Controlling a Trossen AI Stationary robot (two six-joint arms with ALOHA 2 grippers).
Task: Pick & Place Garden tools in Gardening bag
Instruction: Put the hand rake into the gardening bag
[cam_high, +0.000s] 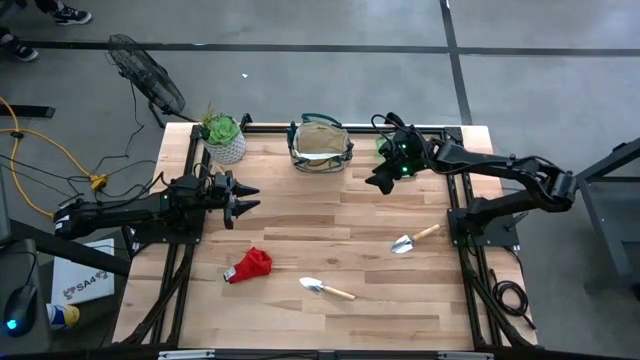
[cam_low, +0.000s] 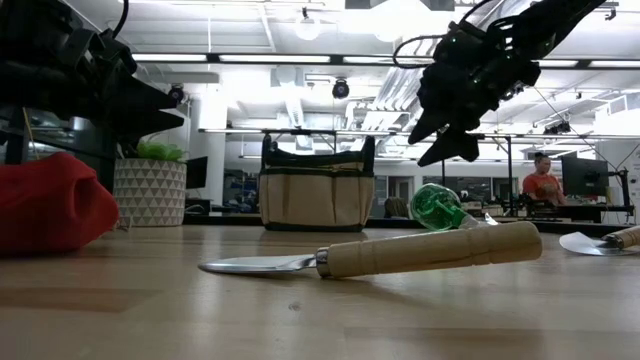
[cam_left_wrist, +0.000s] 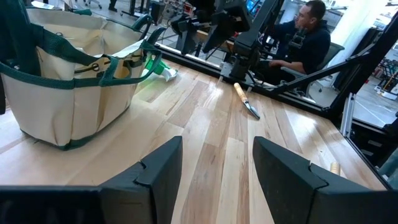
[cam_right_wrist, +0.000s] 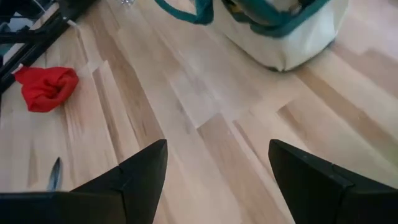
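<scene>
The round beige fabric gardening bag (cam_high: 321, 146) with dark green trim stands at the table's twelve o'clock edge. The right gripper (cam_high: 383, 177) hovers just beside it, fingers spread and empty. The left gripper (cam_high: 243, 198), open too, waits at nine o'clock. The low view shows the translucent green plastic piece (cam_low: 437, 206); overhead, two wooden-handled trowels (cam_high: 326, 289) and a red cloth (cam_high: 249, 265) lie toward five and six o'clock.

Bright, even ceiling light — soft shadows on the table (cam_high: 330, 215), nearest red cloth (cam_low: 50, 205) blurred
</scene>
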